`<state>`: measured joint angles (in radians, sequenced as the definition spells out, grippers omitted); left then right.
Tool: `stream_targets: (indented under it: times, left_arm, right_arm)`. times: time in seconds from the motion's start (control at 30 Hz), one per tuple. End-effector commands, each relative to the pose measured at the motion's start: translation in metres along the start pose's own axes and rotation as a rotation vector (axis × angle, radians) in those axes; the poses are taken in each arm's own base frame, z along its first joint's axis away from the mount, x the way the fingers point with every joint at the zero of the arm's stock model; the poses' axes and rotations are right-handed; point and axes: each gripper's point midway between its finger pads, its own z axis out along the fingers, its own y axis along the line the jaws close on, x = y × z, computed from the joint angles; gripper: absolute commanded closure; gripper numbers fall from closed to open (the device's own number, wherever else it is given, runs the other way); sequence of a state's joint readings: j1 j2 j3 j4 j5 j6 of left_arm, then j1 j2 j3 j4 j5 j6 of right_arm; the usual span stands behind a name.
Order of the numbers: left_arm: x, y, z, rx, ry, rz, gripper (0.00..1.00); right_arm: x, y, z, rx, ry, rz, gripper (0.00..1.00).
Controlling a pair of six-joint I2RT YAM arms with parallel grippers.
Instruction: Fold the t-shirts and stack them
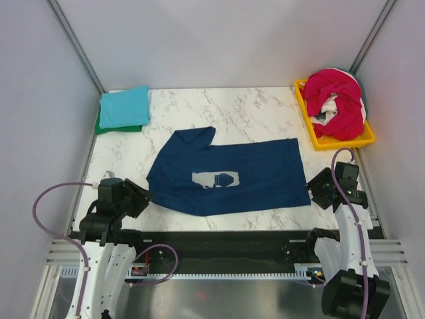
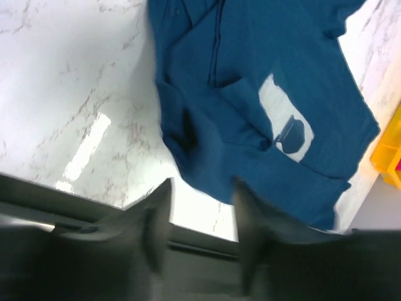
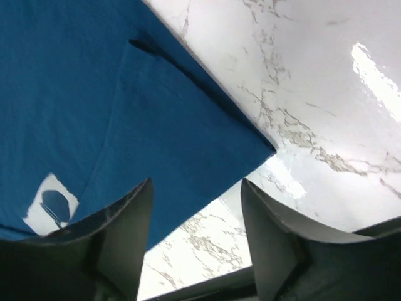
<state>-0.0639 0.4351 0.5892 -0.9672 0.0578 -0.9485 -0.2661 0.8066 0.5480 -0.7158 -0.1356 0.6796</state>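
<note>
A navy blue t-shirt with a pale chest print lies spread on the marble table, partly folded, one sleeve sticking up at the top. It also shows in the left wrist view and the right wrist view. My left gripper is open and empty, just off the shirt's left edge. My right gripper is open and empty beside the shirt's lower right corner. A folded teal t-shirt lies on a folded green one at the back left. Magenta-red and white t-shirts are heaped in the tray.
The yellow plastic tray stands at the back right corner. Grey walls close in the table on three sides. The black rail of the arm bases runs along the near edge.
</note>
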Motion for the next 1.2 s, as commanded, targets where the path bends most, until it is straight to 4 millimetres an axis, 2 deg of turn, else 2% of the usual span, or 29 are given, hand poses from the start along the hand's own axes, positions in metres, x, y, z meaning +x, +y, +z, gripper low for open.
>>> stream_targets:
  times: [0.0,0.07,0.1,0.17,0.2,0.23,0.27,0.3,0.37,0.4,0.43,0.47,0.5,0.53,0.57,0.6,0.63,0.67,0.7,0.73,0.77,0.87,0.97,1.1,1.17]
  left_arm:
    - [0.010,0.001,-0.036,0.015,0.026,-0.010,0.43]
    - [0.005,-0.006,-0.056,0.052,-0.004,0.013,0.36]
    - [-0.003,-0.015,-0.069,0.098,-0.049,0.026,0.32]
    - [-0.021,-0.035,-0.083,0.188,-0.139,0.091,0.32]
    - [-0.026,-0.045,-0.083,0.238,-0.169,0.120,0.32]
    - [-0.039,-0.067,-0.084,0.326,-0.227,0.149,0.32]
    - [-0.043,-0.073,-0.080,0.344,-0.233,0.175,0.33]
    - [-0.042,-0.076,-0.061,0.308,-0.176,0.175,0.37]
    - [-0.052,-0.092,-0.039,0.295,-0.149,0.182,0.39]
    - [-0.052,-0.093,-0.012,0.235,-0.081,0.179,0.40]
    - [-0.054,-0.097,0.004,0.214,-0.051,0.196,0.41]
    - [-0.056,-0.103,0.017,0.211,-0.025,0.204,0.44]
    - [-0.071,-0.125,0.024,0.250,-0.054,0.219,0.46]
    - [-0.068,-0.123,0.057,0.183,0.013,0.235,0.47]
    - [-0.082,-0.145,0.062,0.209,-0.008,0.247,0.49]
    - [-0.087,-0.155,0.078,0.211,0.000,0.253,0.50]
    - [-0.080,-0.155,0.111,0.164,0.064,0.262,0.52]
    - [-0.077,-0.159,0.129,0.154,0.095,0.281,0.53]
    - [-0.087,-0.180,0.138,0.171,0.084,0.298,0.55]
    - [-0.085,-0.187,0.151,0.167,0.101,0.323,0.55]
    - [-0.085,-0.190,0.181,0.134,0.133,0.323,0.57]
    - [-0.087,-0.199,0.222,0.106,0.163,0.319,0.58]
    - [-0.085,-0.202,0.253,0.084,0.181,0.325,0.58]
    - [-0.078,-0.198,0.271,0.060,0.201,0.325,0.58]
    - [-0.076,-0.197,0.274,0.048,0.196,0.326,0.58]
  right_arm:
    - [0.007,-0.003,-0.013,0.006,0.004,0.030,0.31]
    - [-0.001,-0.001,-0.025,0.001,-0.052,0.036,0.10]
    - [-0.011,0.006,-0.034,-0.020,-0.089,0.036,0.07]
    - [-0.022,0.017,-0.039,-0.057,-0.128,0.039,0.05]
    - [-0.026,0.023,-0.037,-0.077,-0.132,0.036,0.05]
    - [-0.037,0.033,-0.036,-0.115,-0.165,0.029,0.05]
    - [-0.041,0.044,-0.038,-0.157,-0.162,0.017,0.06]
    - [-0.045,0.050,-0.033,-0.163,-0.144,0.011,0.07]
    - [-0.062,0.078,-0.039,-0.253,-0.161,-0.036,0.09]
    - [-0.068,0.086,-0.033,-0.256,-0.149,-0.055,0.09]
    - [-0.073,0.094,-0.034,-0.262,-0.152,-0.079,0.09]
    - [-0.079,0.112,-0.041,-0.293,-0.167,-0.127,0.09]
    - [-0.084,0.115,-0.034,-0.265,-0.170,-0.167,0.08]
    - [-0.086,0.120,-0.034,-0.258,-0.175,-0.187,0.07]
    - [-0.086,0.130,-0.031,-0.259,-0.166,-0.213,0.07]
    - [-0.089,0.133,-0.030,-0.252,-0.175,-0.220,0.06]
    - [-0.089,0.135,-0.027,-0.254,-0.175,-0.225,0.06]
    - [-0.085,0.137,-0.023,-0.253,-0.164,-0.232,0.06]
    - [-0.084,0.140,-0.017,-0.260,-0.162,-0.232,0.06]
    - [-0.082,0.141,-0.013,-0.265,-0.156,-0.235,0.07]
    - [-0.074,0.139,-0.007,-0.263,-0.139,-0.243,0.07]
    - [-0.066,0.136,0.006,-0.255,-0.119,-0.262,0.07]
    - [-0.063,0.132,0.014,-0.240,-0.107,-0.285,0.07]
    - [-0.064,0.129,0.020,-0.218,-0.103,-0.304,0.07]
    - [-0.065,0.129,0.023,-0.212,-0.098,-0.306,0.07]
